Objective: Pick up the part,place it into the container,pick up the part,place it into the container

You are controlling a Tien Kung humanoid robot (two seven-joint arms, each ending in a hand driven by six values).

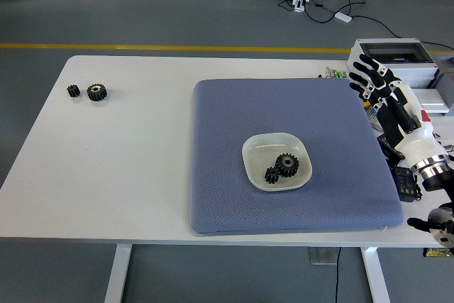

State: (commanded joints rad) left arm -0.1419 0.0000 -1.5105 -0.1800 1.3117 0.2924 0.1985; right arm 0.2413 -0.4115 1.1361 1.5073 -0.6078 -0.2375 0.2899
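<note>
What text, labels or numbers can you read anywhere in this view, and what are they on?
None is legible.
Grey box at the far right of the table: no readable marking.
Packets beside it: any print is too blurred to read.
Right hand, fingers spread over the blue mat's right edge: red patch near the wrist, no readable text.
Dish and gears: unmarked.

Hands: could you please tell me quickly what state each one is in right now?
Left hand: not in view.
Right hand: open, fingers spread, holding nothing.
</note>
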